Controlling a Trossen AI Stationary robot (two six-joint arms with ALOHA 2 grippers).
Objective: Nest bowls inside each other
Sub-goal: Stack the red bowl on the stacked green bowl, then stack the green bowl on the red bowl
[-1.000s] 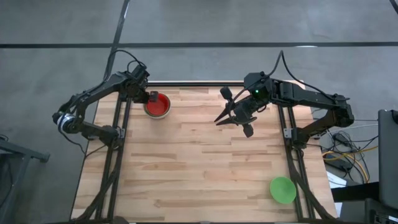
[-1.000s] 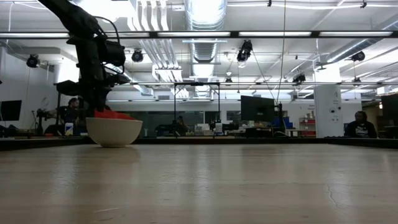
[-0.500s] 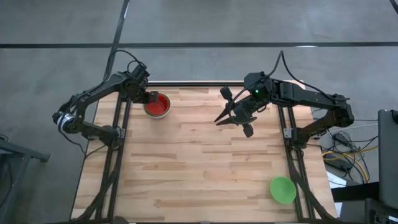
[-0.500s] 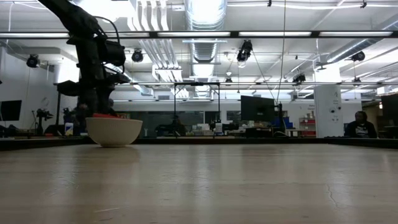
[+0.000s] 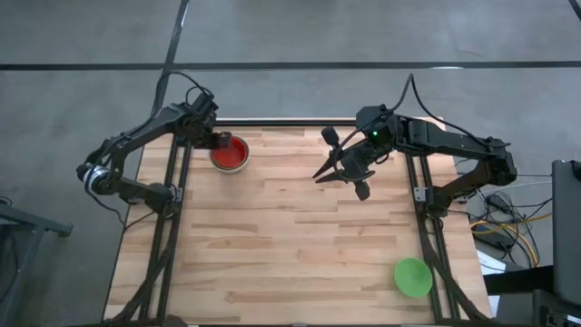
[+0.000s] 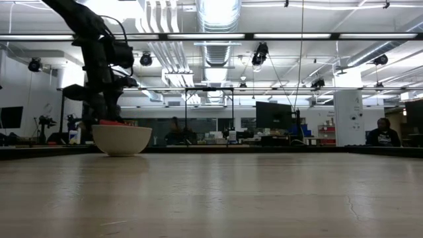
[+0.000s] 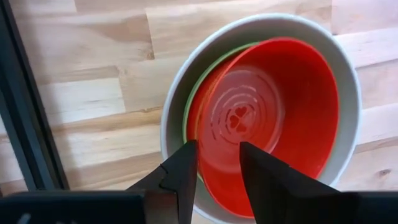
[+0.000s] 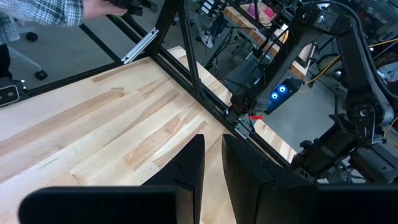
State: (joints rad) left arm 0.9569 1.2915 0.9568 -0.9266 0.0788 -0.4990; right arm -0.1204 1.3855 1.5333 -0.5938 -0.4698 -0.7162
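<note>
1. The small round red plastic bowl (image 7: 267,118) is seen nested in a stack at about eleven o'clock on the wooden worktop (image 5: 290,245): it sits inside a bright green plastic bowl (image 7: 189,112), of which only a rim sliver shows, and both sit inside the whitish-grey plastic bowl (image 7: 345,74).
2. A further bright green plastic bowl (image 5: 413,277) lies alone at about five o'clock, well apart from the stack.
3. The bowls are judged light, stiff, thin-walled and smooth, so slipping is likely; a pinch over the rim wall is judged best.
4. The left pincer (image 7: 217,168) is spread, its fingers straddling the red bowl's rim without pinching.
5. The right pincer (image 8: 211,158) hangs near one o'clock, fingers close together, holding nothing.
6. Against a second ago, the left pincer has been opened and the red bowl released; the right arm is unchanged.
</note>
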